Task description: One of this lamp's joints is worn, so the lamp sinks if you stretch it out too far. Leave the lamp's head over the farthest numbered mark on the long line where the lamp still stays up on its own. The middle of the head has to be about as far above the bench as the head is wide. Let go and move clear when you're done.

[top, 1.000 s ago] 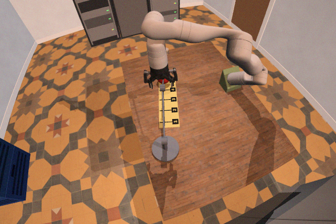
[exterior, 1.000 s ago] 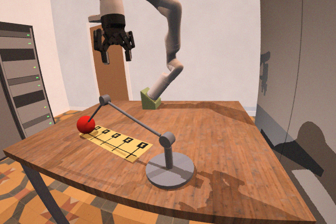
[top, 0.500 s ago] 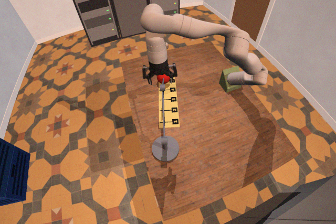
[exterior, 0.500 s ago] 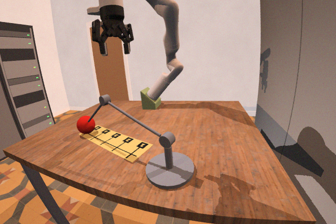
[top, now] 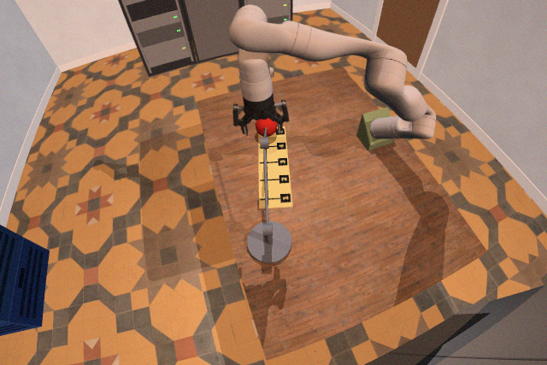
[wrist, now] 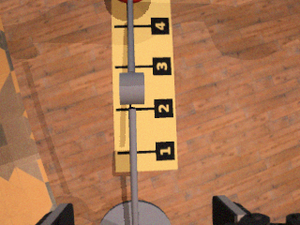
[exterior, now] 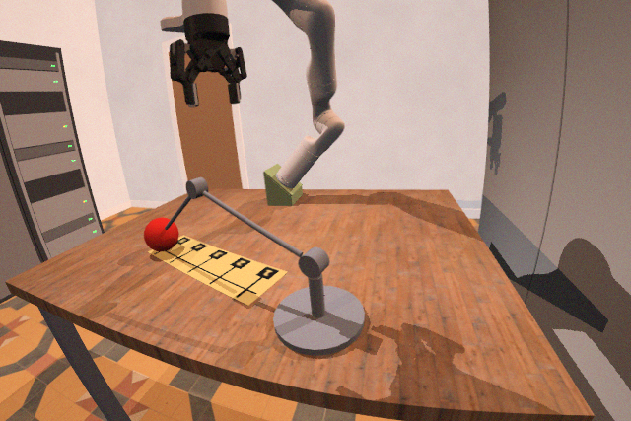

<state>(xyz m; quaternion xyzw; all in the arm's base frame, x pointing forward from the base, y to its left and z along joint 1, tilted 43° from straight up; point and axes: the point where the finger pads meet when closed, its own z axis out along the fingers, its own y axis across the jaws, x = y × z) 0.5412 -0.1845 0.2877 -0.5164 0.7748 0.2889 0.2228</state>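
Note:
The lamp stands on a round grey base on the wooden bench. Its lower arm rises from a grey joint to the elbow, and a short arm drops to the red ball head. The head sits very low at the far end of the yellow numbered strip, beside the farthest mark. In the wrist view the elbow lies between marks 2 and 3, and the head is just past mark 4. My gripper is open and empty, high above the elbow and head.
The robot's green wedge mount stands at the back of the bench. The bench's left edge runs close to the strip. Server racks stand behind, and a blue crate sits on the floor.

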